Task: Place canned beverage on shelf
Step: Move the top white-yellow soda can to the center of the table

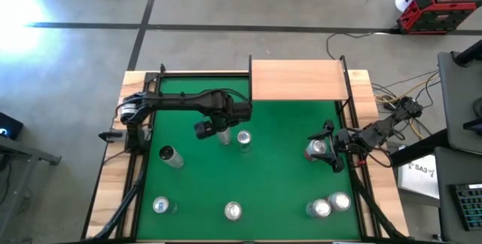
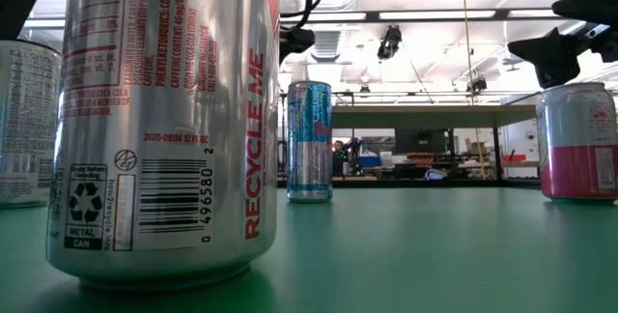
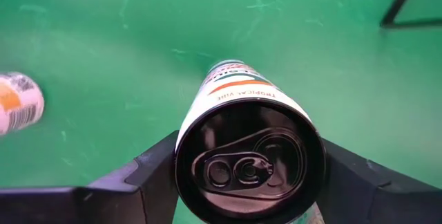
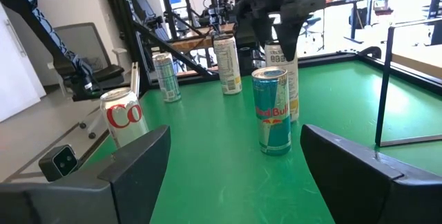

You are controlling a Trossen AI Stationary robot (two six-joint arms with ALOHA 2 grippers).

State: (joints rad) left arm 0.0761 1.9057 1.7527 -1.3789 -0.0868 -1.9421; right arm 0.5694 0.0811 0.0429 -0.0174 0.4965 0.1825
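the left pincer sits near the middle of the green worktop, closed around a slim white can with a black top; in the left wrist view its fingers press both sides of the can. a blue-and-silver can stands just beside it. the right pincer hovers by the worktop's right edge, jaws apart and holding nothing, over a red-and-silver can. the shelf, a pale-wood board, stands at the far edge toward the right corner, bare.
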